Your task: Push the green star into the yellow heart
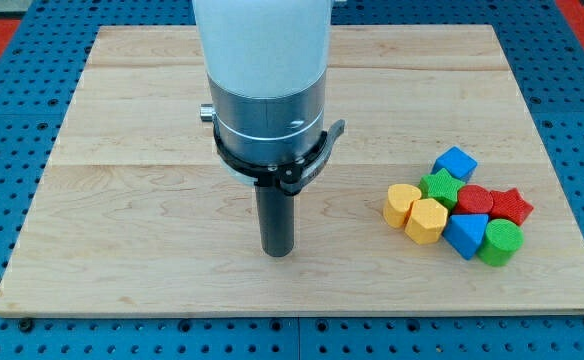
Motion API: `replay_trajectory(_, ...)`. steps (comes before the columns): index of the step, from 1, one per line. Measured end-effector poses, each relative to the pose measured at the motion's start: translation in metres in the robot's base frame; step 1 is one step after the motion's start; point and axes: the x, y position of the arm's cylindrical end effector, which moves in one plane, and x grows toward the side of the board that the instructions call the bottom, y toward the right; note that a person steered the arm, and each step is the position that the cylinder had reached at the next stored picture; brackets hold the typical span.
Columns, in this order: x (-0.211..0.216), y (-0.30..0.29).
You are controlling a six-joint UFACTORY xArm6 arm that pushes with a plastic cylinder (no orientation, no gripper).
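Tip: my tip (278, 251) rests on the wooden board (122, 200), well to the view's left of all the blocks; it is a plain rod with no fingers to open or close.
Yellow heart: the yellow heart (402, 203) sits at the cluster's left edge, a yellow hexagon-like block (426, 220) touching it below-right.
Green star: the green star (440, 186) lies just right of the heart, seemingly touching already.
Neighbours: blue cube (455, 162) above; red blocks (490, 203), blue block (464, 235) and green cylinder (500, 242) crowd its right.
Handling: likely light, rigid, prone to spin; best pushed from its right side, which is hemmed in.
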Motion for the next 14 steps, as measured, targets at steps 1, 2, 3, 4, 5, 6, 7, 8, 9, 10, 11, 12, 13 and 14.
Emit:
replay_trajectory(1,0.040,0.011)
replay_trajectory(2,0.064,0.023)
replay_trajectory(3,0.065,0.029)
replay_trajectory(4,0.065,0.042)
replay_trajectory(5,0.064,0.069)
replay_trajectory(6,0.064,0.162)
replay_trajectory(7,0.064,0.183)
replay_trajectory(8,0.062,0.270)
replay_trajectory(9,0.062,0.279)
replay_trajectory(10,0.060,0.310)
replay_trajectory(11,0.057,0.323)
replay_trajectory(12,-0.021,0.311)
replay_trajectory(13,-0.030,0.303)
replay_trajectory(14,-0.050,0.279)
